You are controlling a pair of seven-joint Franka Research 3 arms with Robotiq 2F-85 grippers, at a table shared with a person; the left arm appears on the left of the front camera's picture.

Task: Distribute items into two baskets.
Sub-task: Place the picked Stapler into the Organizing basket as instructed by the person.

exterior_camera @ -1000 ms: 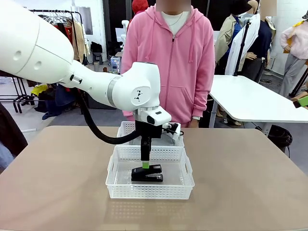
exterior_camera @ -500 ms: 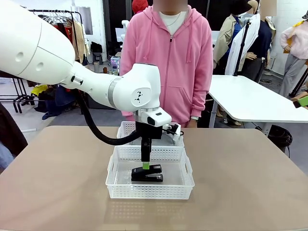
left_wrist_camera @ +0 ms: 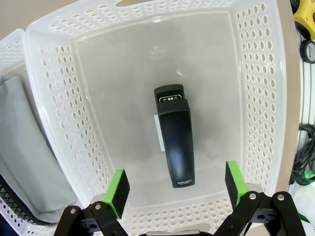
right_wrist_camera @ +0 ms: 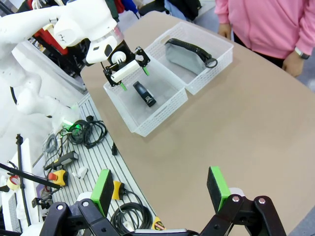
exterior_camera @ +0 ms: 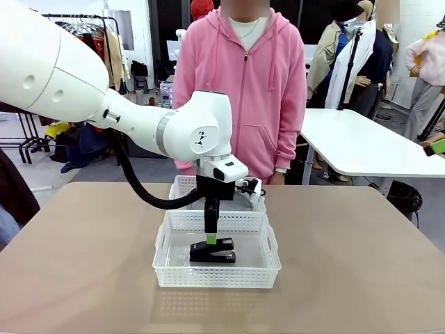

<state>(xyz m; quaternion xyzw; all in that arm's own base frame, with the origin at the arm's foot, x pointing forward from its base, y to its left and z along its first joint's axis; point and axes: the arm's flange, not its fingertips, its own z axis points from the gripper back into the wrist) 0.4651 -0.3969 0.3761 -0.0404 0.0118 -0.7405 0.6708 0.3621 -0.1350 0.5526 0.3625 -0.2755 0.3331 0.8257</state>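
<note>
A black stapler (exterior_camera: 213,252) lies flat on the floor of the near white basket (exterior_camera: 215,277). Directly above it my left gripper (exterior_camera: 211,240) hangs open. In the left wrist view its green pads (left_wrist_camera: 116,187) stand either side of the stapler (left_wrist_camera: 176,145), with a gap on both sides. The grey pouch (left_wrist_camera: 24,147) lies in the second basket (left_wrist_camera: 12,44) alongside. From high over the table my right gripper (right_wrist_camera: 160,189) stands open and holds nothing. Across the table from it are the stapler (right_wrist_camera: 144,93), the pouch (right_wrist_camera: 184,54), both baskets (right_wrist_camera: 216,69) and the left gripper (right_wrist_camera: 127,71).
A person in a pink hoodie (exterior_camera: 243,90) stands at the far side of the tan table (exterior_camera: 361,278), behind the baskets. Cables and tools (right_wrist_camera: 83,132) lie on a rack past the table's edge. A white table (exterior_camera: 361,146) stands at the back right.
</note>
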